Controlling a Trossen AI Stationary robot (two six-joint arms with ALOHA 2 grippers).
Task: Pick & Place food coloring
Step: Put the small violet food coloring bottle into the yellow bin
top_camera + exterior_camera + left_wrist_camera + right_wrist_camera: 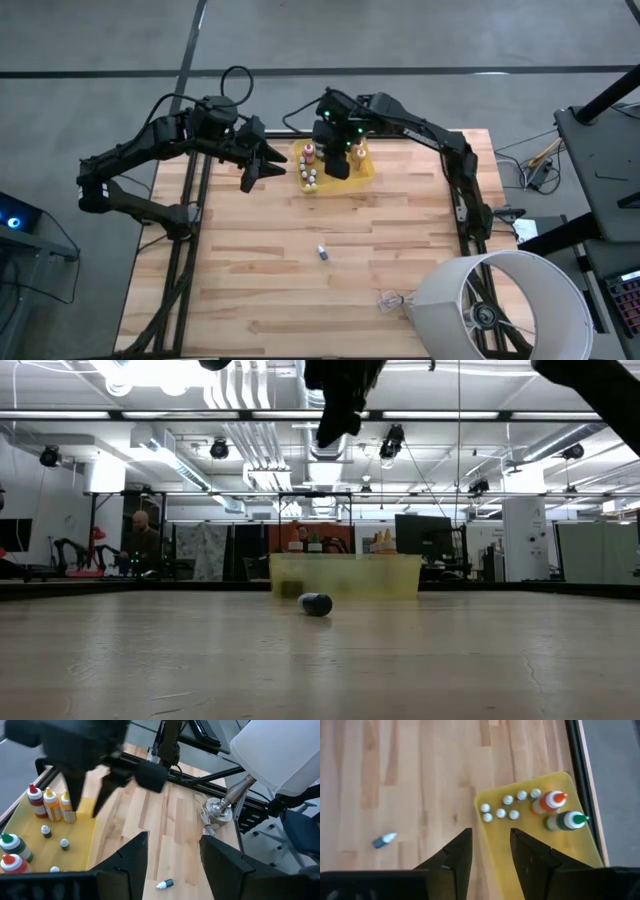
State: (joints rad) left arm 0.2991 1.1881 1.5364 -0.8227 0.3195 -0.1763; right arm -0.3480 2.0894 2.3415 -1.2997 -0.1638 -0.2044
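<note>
The right gripper (338, 165) hangs above the yellow tray (372, 170), its 2 fingers (457, 855) apart with nothing between them, its arm reaching in from the table's far right corner. The left gripper (252, 175) hovers just beside the tray, fingers (131, 857) parted and empty, arm bent back to the left. Most food coloring bottles (501, 813) stand in the tray; 1 lone bottle (322, 252) lies on the table (260, 290), well apart.

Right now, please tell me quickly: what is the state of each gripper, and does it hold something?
Left gripper: open, holding nothing, beside the yellow tray.
Right gripper: open, holding nothing, above the tray.
</note>
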